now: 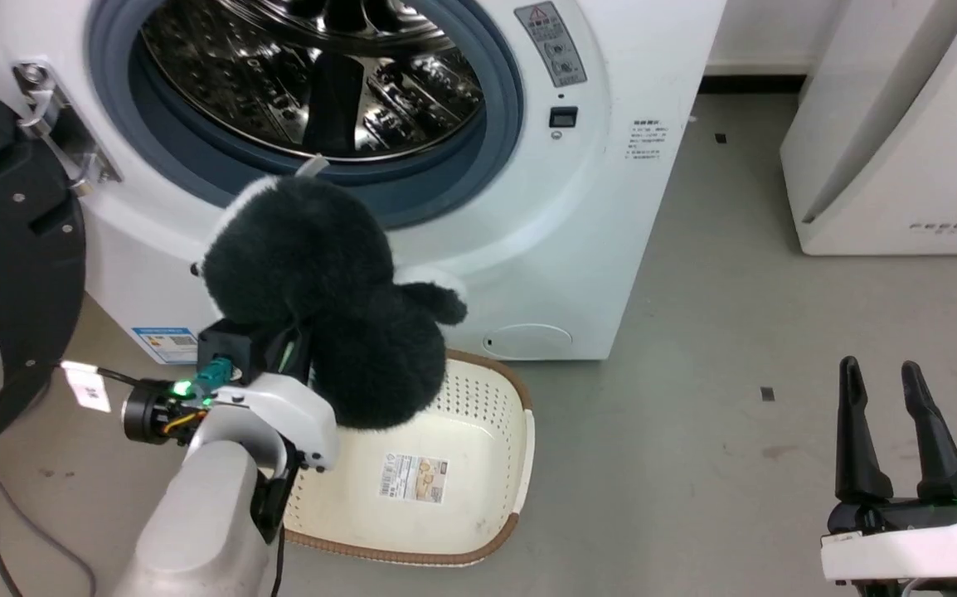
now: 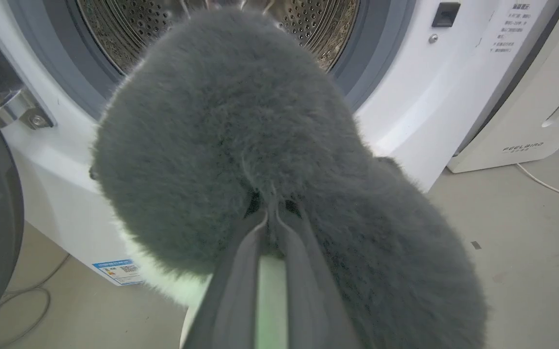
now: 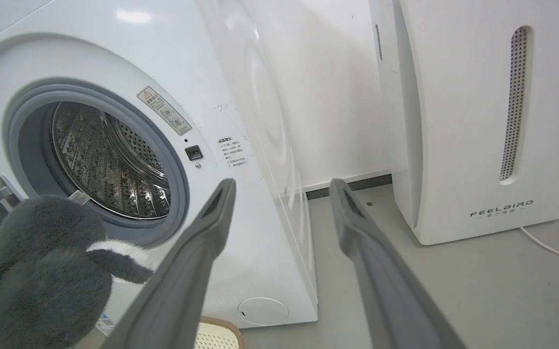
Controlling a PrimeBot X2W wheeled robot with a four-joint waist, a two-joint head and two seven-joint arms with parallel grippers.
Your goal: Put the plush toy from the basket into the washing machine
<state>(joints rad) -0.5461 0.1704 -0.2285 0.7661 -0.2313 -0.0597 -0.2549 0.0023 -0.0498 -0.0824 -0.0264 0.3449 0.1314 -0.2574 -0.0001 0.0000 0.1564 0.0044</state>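
Plush toy (image 1: 321, 298): off the floor, held against the lower front of the washing machine (image 1: 611, 207), its black fur level with the bottom arc of the grey gasket and still outside the steel drum (image 1: 313, 75). A white tag (image 1: 313, 166) sticks up from its top; no print on it can be made out. Your left gripper (image 2: 274, 212) has its fingers pinched narrow into the fur and carries the toy. The basket (image 1: 487, 398) sits on the floor at the machine's foot, directly under the toy, with a label sticker (image 1: 414, 478) on its bottom, text too small to read. On the machine: warning label (image 1: 551, 43) upper right of the porthole, a block of small print (image 1: 647, 139) further right, a blue-edged sticker (image 1: 165, 342) low on the front; none legible. The black-framed door (image 1: 14, 274) stands swung open at the machine's left. Right of the machine, a white appliance (image 3: 478, 121) reads "FEELBIRD". Your right gripper (image 1: 881, 369) hangs well to the machine's right, fingers spread wide, holding nothing.
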